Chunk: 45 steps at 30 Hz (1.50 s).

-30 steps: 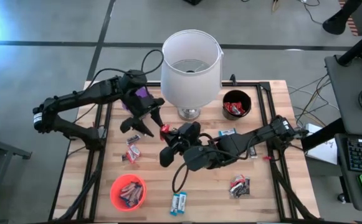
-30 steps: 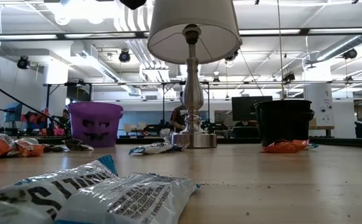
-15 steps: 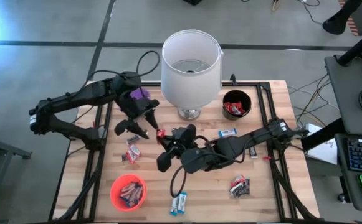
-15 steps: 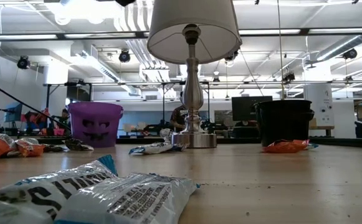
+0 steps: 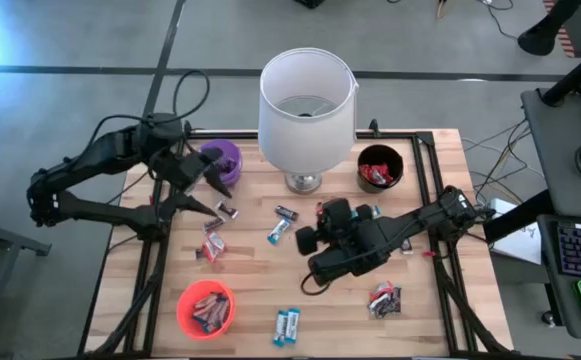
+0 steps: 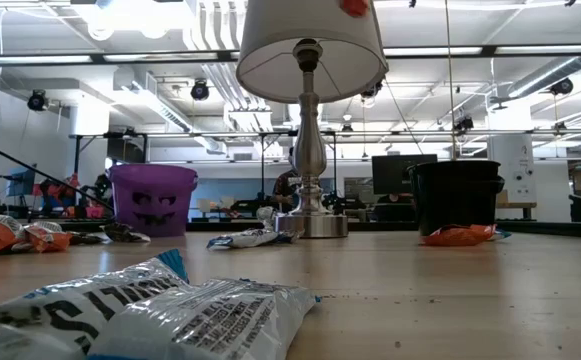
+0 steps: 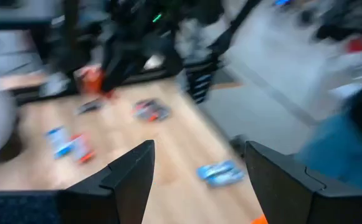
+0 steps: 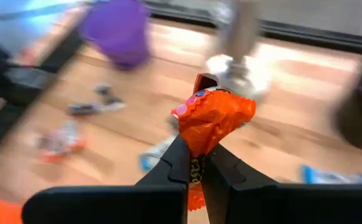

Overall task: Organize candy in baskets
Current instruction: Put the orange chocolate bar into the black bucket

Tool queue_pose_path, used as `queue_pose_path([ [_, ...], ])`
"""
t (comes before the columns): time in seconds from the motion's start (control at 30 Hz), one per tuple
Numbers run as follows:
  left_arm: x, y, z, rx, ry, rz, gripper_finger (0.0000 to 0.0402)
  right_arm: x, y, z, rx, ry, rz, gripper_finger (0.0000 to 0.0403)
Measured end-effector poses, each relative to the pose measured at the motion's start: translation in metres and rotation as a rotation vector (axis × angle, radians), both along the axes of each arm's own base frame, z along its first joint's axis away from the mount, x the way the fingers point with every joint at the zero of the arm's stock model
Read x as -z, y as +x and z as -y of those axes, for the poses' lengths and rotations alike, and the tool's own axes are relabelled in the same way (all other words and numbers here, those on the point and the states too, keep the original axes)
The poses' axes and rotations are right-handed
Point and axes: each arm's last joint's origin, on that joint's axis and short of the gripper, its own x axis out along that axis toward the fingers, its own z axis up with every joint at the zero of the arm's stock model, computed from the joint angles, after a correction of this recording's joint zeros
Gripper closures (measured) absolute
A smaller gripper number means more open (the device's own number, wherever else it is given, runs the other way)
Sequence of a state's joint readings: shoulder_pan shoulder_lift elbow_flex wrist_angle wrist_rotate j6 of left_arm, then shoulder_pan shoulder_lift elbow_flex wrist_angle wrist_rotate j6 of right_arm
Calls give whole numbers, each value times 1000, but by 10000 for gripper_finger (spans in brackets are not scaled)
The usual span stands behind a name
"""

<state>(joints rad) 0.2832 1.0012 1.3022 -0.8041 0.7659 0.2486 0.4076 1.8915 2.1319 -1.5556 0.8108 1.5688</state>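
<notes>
Right claw [image 8: 196,163] is clamped shut on a crinkly orange-red foil candy [image 8: 213,119], held above mid-bench right of the lamp base [image 5: 303,182]. We'd judge the step is carrying it to a basket: keep the pinch firm, travel high enough to clear the loose bars, stay off the lamp, release only once over the rim. The black round cup [image 5: 379,166] already holds red wrappers, so probably there. Left claw [image 5: 198,187] gapes wide, empty, near the purple cup [image 5: 220,157]. Near silver-blue wrapper [image 6: 170,310] shows partial lettering, unreadable to us.
</notes>
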Motion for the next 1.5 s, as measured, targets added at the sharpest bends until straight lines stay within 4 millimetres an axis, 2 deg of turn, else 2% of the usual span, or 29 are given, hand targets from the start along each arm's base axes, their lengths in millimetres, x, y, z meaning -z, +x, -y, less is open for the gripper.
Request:
queue_pose_path([
  [0.07, 3, -4, -1, -66, 57, -31, 170, 1, -1, 1, 12, 15, -10, 390],
  [0.3, 12, -9, -7, -311, 218, -159, 170, -13, -14, 18, -16, 31, -37, 390],
  [0.47, 15, -11, -9, -367, 252, -204, 170, -15, -27, 27, -17, 40, -61, 390],
  [0.63, 15, -13, -11, -440, 298, -238, 170, -20, -55, 39, -3, 50, -65, 390],
  [0.83, 16, -13, -16, -561, 377, -274, 170, -26, -107, 65, 62, 70, -14, 390],
  [1.0, 20, -11, -22, -678, 434, -338, 170, -18, -143, 91, 133, 77, -15, 390],
  [1.17, 29, -11, -28, -766, 476, -457, 170, -7, -170, 113, 193, 69, -35, 390],
  [1.33, 34, -10, -31, -839, 516, -538, 170, 3, -184, 130, 238, 58, -52, 390],
  [1.5, 35, -9, -35, -961, 567, -566, 170, 11, -189, 145, 284, 48, -70, 390],
])
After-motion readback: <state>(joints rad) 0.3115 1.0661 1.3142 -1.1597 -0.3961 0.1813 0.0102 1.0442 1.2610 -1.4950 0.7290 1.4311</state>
